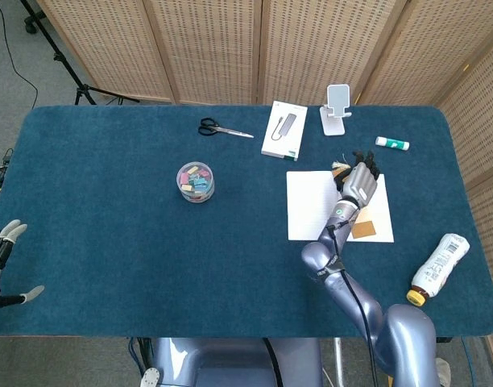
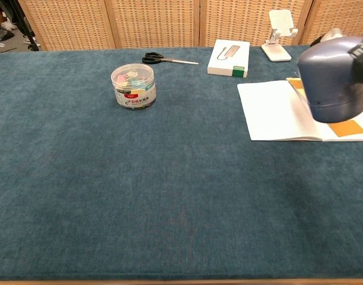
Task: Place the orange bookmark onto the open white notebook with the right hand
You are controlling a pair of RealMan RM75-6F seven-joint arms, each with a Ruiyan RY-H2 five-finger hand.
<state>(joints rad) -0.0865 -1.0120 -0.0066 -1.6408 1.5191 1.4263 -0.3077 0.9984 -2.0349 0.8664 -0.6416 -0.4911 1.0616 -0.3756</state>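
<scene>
The open white notebook (image 1: 311,205) lies right of centre on the blue table, also seen in the chest view (image 2: 270,113). The orange bookmark (image 1: 364,229) lies flat along its right page; its near end (image 2: 349,127) shows bare. My right hand (image 1: 358,182) hovers over the bookmark's far part with fingers spread toward the table's back, holding nothing that I can see. In the chest view only the right arm's grey bulk (image 2: 336,83) shows, hiding the page's middle. My left hand (image 1: 0,260) hovers open over the table's left edge.
A jar of clips (image 1: 196,182) stands left of centre. Scissors (image 1: 222,129), a white box (image 1: 284,131) and a phone stand (image 1: 337,109) line the back. A glue stick (image 1: 391,143) lies behind the notebook, and a bottle (image 1: 440,268) lies at the front right.
</scene>
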